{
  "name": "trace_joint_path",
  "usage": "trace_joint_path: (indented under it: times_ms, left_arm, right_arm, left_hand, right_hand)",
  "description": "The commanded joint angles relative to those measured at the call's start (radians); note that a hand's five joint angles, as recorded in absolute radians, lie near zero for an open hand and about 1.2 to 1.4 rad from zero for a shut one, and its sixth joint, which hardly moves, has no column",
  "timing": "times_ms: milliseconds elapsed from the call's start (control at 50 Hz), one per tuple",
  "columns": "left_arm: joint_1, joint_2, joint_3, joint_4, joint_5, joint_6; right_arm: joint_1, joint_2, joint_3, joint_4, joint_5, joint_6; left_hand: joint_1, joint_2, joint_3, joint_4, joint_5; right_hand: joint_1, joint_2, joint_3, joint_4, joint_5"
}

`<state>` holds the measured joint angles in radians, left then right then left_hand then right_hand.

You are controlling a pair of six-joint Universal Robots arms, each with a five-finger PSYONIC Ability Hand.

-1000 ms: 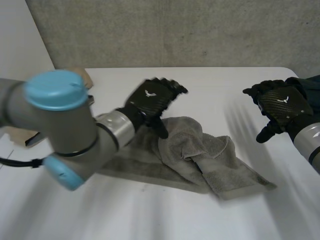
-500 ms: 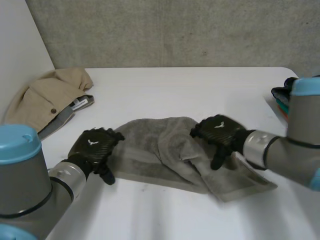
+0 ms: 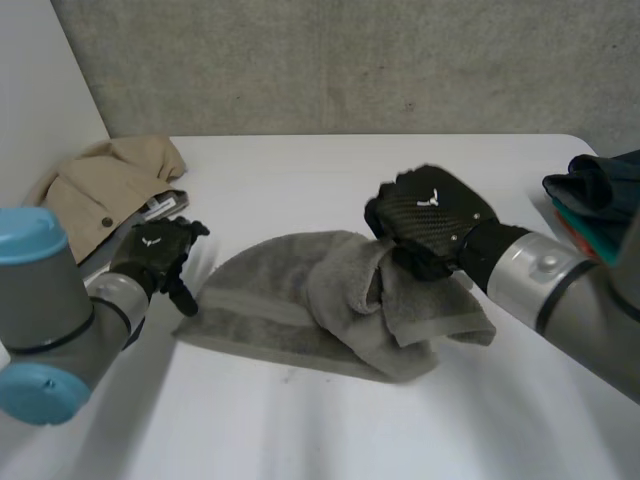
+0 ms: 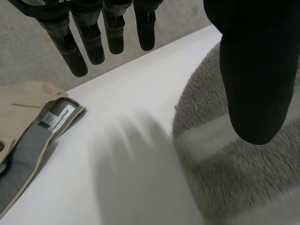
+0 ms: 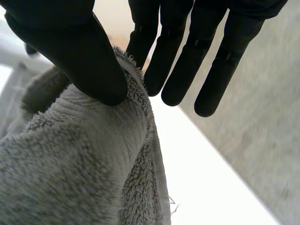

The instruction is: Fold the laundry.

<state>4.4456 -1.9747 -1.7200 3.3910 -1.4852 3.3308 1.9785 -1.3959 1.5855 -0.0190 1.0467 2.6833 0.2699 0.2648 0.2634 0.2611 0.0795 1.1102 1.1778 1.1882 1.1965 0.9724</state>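
Note:
A crumpled grey towel (image 3: 290, 300) lies in the middle of the white table (image 3: 300, 165). My right hand (image 3: 430, 215) is shut on the towel's right part and holds a bunch of it lifted off the table. In the right wrist view the thumb (image 5: 70, 42) presses the towel (image 5: 84, 164) against the fingers. My left hand (image 3: 155, 250) hovers open just off the towel's left edge, touching nothing. Its fingers (image 4: 89, 33) hang straight above bare table, with the towel (image 4: 234, 164) under the thumb.
A beige garment (image 3: 95, 190) with a grey lining lies at the table's far left, near my left hand; it also appears beyond the fingers (image 4: 23, 108). A pile of dark and coloured clothes (image 3: 600, 190) sits at the right edge. A grey wall stands behind.
My right hand came in from the right, closed on the towel and lifted its right part toward the middle. My left hand swept from above the towel to just off its left edge.

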Motion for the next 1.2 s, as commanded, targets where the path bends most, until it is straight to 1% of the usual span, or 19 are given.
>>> trace_joint_path:
  times_ms: [20,140,220,280,340,360,380,440,520,600,680,740,760,780,800,880,960,1060,1200]
  left_arm:
    - [0.012,-0.076,0.178,-0.148,0.086,-0.143]
    - [0.000,-0.237,0.353,-0.324,0.170,-0.247]
    - [-0.028,-0.294,0.422,-0.375,0.238,-0.260]
    - [-0.052,-0.308,0.450,-0.377,0.260,-0.263]
    - [-0.077,-0.329,0.480,-0.381,0.270,-0.274]
    - [-0.084,-0.337,0.485,-0.383,0.275,-0.281]
    - [-0.103,-0.349,0.491,-0.384,0.289,-0.307]
    - [-0.127,-0.351,0.493,-0.386,0.322,-0.355]
    - [-0.135,-0.320,0.491,-0.386,0.361,-0.442]
    - [-0.111,-0.238,0.478,-0.380,0.358,-0.461]
    - [-0.074,-0.187,0.471,-0.380,0.364,-0.470]
    - [-0.078,-0.171,0.468,-0.380,0.381,-0.479]
    - [-0.083,-0.167,0.467,-0.381,0.390,-0.488]
    - [-0.083,-0.167,0.465,-0.384,0.394,-0.491]
    - [-0.084,-0.165,0.461,-0.386,0.401,-0.496]
    - [-0.088,-0.156,0.415,-0.398,0.437,-0.504]
    - [-0.074,-0.080,0.314,-0.407,0.460,-0.504]
    - [-0.025,0.080,0.143,-0.316,0.457,-0.499]
    - [-0.048,0.189,0.014,-0.177,0.447,-0.491]
  right_arm:
    - [0.013,-0.239,0.031,-0.001,-0.096,0.015]
    - [0.011,-0.388,0.005,-0.004,-0.120,0.119]
    - [0.005,-0.460,-0.018,-0.006,-0.161,0.202]
    - [0.000,-0.501,-0.029,-0.010,-0.200,0.260]
    - [-0.003,-0.534,-0.035,-0.015,-0.218,0.297]
    - [-0.004,-0.549,-0.035,-0.028,-0.220,0.306]
    - [-0.006,-0.554,-0.033,-0.039,-0.218,0.313]
    - [-0.033,-0.561,-0.018,-0.093,-0.214,0.323]
    - [-0.117,-0.548,-0.009,-0.113,-0.214,0.322]
    - [-0.213,-0.525,0.005,-0.111,-0.229,0.317]
    - [-0.263,-0.485,0.019,-0.121,-0.234,0.317]
    - [-0.259,-0.466,0.014,-0.125,-0.231,0.314]
    - [-0.257,-0.465,0.011,-0.124,-0.231,0.316]
    - [-0.253,-0.465,0.007,-0.124,-0.231,0.316]
    - [-0.242,-0.462,0.001,-0.127,-0.229,0.319]
    - [-0.198,-0.433,-0.027,-0.136,-0.214,0.323]
    - [-0.152,-0.408,-0.036,-0.138,-0.194,0.314]
    - [-0.121,-0.322,-0.029,-0.138,-0.094,0.308]
    - [-0.055,-0.172,-0.030,-0.131,-0.040,0.308]
  left_hand:
    - [-0.048,-0.042,-0.041,-0.039,-0.032]
    - [-0.059,-0.054,-0.053,-0.051,-0.043]
    - [-0.042,-0.037,-0.035,-0.033,-0.026]
    - [-0.001,0.004,0.006,0.008,0.015]
    - [0.385,0.390,0.392,0.394,0.401]
    - [0.576,0.581,0.582,0.585,0.592]
    - [0.883,0.888,0.889,0.892,0.899]
    - [1.126,1.131,1.132,1.135,1.142]
    - [1.126,1.131,1.133,1.135,1.142]
    - [1.126,1.131,1.133,1.135,1.142]
    - [1.126,1.131,1.133,1.135,1.142]
    - [1.126,1.131,1.133,1.135,1.142]
    - [0.511,0.516,0.517,0.519,0.526]
    - [0.211,0.216,0.217,0.220,0.227]
    - [0.086,0.091,0.092,0.095,0.102]
    - [0.038,0.043,0.044,0.047,0.054]
    - [0.029,0.034,0.035,0.038,0.045]
    - [0.026,0.031,0.032,0.035,0.042]
    - [0.026,0.031,0.032,0.035,0.042]
  right_hand:
    - [0.286,0.218,0.208,0.200,0.249]
    - [0.286,0.218,0.208,0.200,0.249]
    - [0.286,0.218,0.208,0.200,0.249]
    - [0.286,0.218,0.208,0.200,0.249]
    - [0.286,0.218,0.208,0.200,0.249]
    - [0.286,0.218,0.208,0.200,0.249]
    - [0.286,0.218,0.208,0.200,0.249]
    - [0.286,0.218,0.208,0.200,0.249]
    - [0.286,0.218,0.208,0.200,0.249]
    - [0.286,0.218,0.208,0.200,0.249]
    - [0.286,0.218,0.208,0.200,0.249]
    - [0.286,0.218,0.208,0.200,0.249]
    - [0.286,0.218,0.208,0.200,0.249]
    - [0.286,0.218,0.208,0.200,0.249]
    - [0.286,0.218,0.208,0.200,0.249]
    - [0.286,0.218,0.208,0.200,0.249]
    - [0.286,0.218,0.208,0.200,0.249]
    - [0.286,0.218,0.208,0.200,0.249]
    - [0.286,0.218,0.208,0.200,0.249]
